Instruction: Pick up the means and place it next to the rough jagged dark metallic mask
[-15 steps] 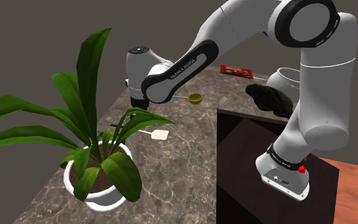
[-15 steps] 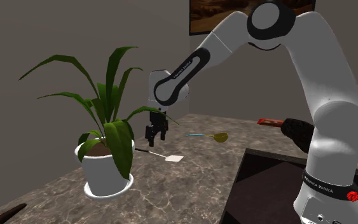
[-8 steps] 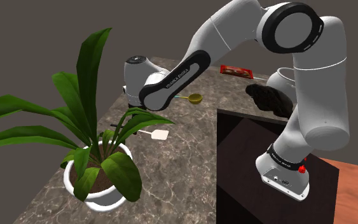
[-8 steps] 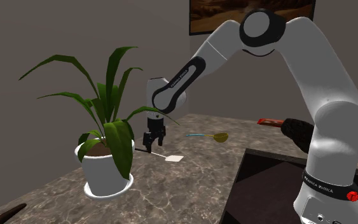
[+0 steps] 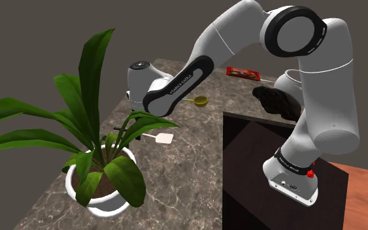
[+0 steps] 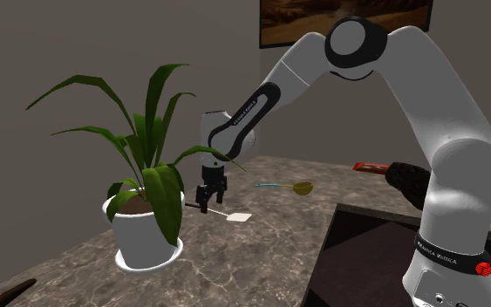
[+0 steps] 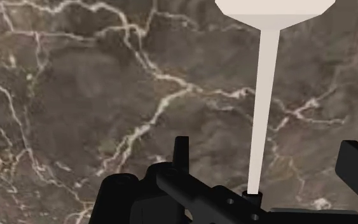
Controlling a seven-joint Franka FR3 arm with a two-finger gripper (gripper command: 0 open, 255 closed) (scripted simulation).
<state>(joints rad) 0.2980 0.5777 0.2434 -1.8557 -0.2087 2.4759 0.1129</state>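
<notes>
A flat white spatula-like tool (image 6: 235,214) lies on the brown marble counter (image 6: 261,253), its thin handle pointing toward the potted plant. My black gripper (image 6: 207,203) hangs low over the handle's end. In the wrist view the white handle (image 7: 263,108) runs up between my gripper's (image 7: 264,147) open fingers, which stand apart and do not touch it. The wide blade (image 7: 273,9) lies beyond them. In the shoulder view the tool (image 5: 165,138) sits just past the plant's leaves. The dark jagged mask (image 5: 277,102) sits at the counter's far right, also seen in the second exterior view (image 6: 406,183).
A leafy plant in a white pot (image 5: 104,189) stands close beside the gripper, its leaves reaching over it. A gold spoon (image 5: 200,100), a red packet (image 5: 242,73) and a white jar (image 5: 290,82) lie further along the counter. The dark stand (image 5: 267,170) borders the counter's right.
The gripper has come down toward the counter and a little toward the plant, ending low over the white tool's handle. The tool and the other objects have not moved.
</notes>
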